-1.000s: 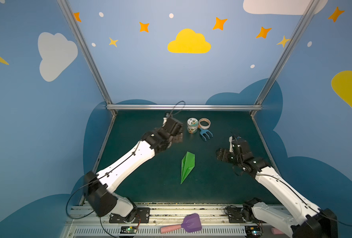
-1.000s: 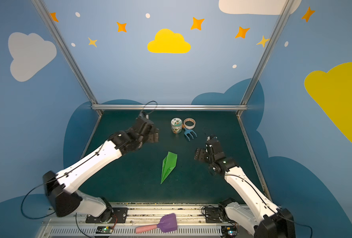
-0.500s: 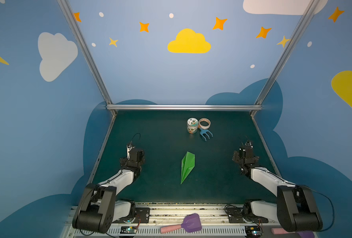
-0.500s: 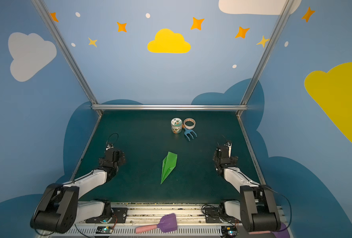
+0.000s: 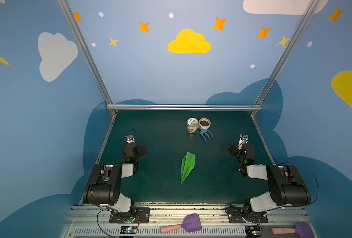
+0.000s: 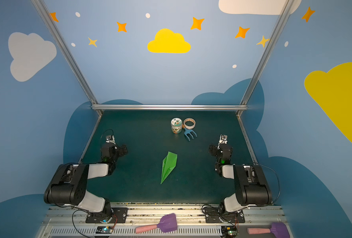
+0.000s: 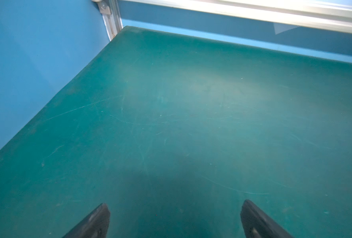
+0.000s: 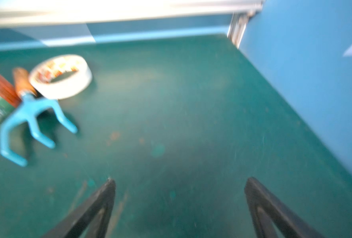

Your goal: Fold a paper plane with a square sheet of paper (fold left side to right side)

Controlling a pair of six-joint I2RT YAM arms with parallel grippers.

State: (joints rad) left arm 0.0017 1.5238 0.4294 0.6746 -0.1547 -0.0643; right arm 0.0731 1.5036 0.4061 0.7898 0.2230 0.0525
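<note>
Both grippers stand wide and empty. Your left gripper (image 7: 175, 206) hangs over bare mat (image 7: 171, 103) at 9 o'clock of the paper plane (image 5: 187, 165), and your right gripper (image 8: 181, 181) is at 3 o'clock, each well apart from it. By my reading you can count the folding as done: the plane lies flat mid-mat as a slim green dart with a centre crease and layered flaps, nose toward 6 o'clock and tail toward 12. Nothing looks left for you to crease. As for containers, there is only the small jar (image 5: 192, 125) at 12 o'clock of the plane — its lid is on, so you cannot tell what it holds. A tape roll (image 5: 204, 123) and a blue hand rake (image 5: 206, 135) sit just beside it.
</note>
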